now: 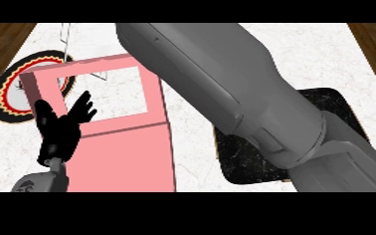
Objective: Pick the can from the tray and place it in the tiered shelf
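The pink tiered shelf point(125, 152) stands on the counter at the left, with an open frame at its top. My left hand point(60, 129) is in front of the shelf's left side, open, fingers spread upward, holding nothing. My right forearm point(242, 94) crosses the view from lower right to the top centre and fills much of it. The right hand itself is out of view past the top edge. The black tray point(337, 107) lies at the right, mostly hidden under this forearm. No can shows anywhere.
A round plate with a dark patterned rim point(10, 99) lies at the far left, partly behind the shelf. A thin wire object point(68, 42) stands near the top left. White marble counter point(195, 144) shows between shelf and tray.
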